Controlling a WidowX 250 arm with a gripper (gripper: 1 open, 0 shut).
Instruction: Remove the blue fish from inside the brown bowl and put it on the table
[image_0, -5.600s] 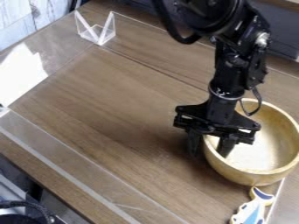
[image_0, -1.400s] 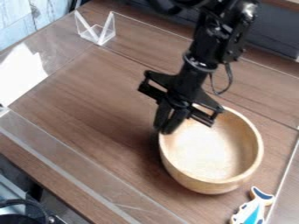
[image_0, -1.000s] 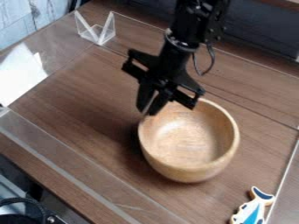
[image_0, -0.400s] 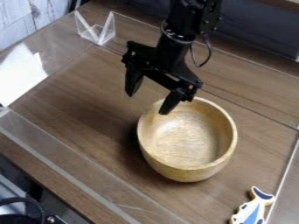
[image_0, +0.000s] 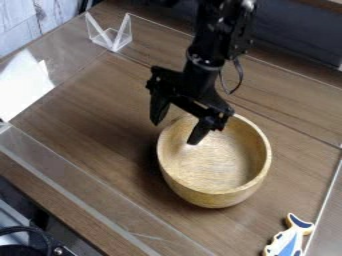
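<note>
The brown bowl (image_0: 217, 162) stands on the table (image_0: 94, 125) right of centre, and its inside looks empty. My gripper (image_0: 181, 118) hangs open over the bowl's far-left rim. One finger is outside the wall and the other is just inside it, and nothing is held. The blue fish (image_0: 291, 238) lies on the table at the bottom right, apart from the bowl and partly cut off by the frame's edge.
A clear folded plastic stand (image_0: 107, 30) sits at the back left. White paper (image_0: 24, 82) lies at the left edge under the glossy sheet. The table's front edge runs diagonally across the lower left corner.
The gripper dragged the bowl leftward by its rim, then let go and opened. Since then it has sunk lower over the rim. The fish has not moved.
</note>
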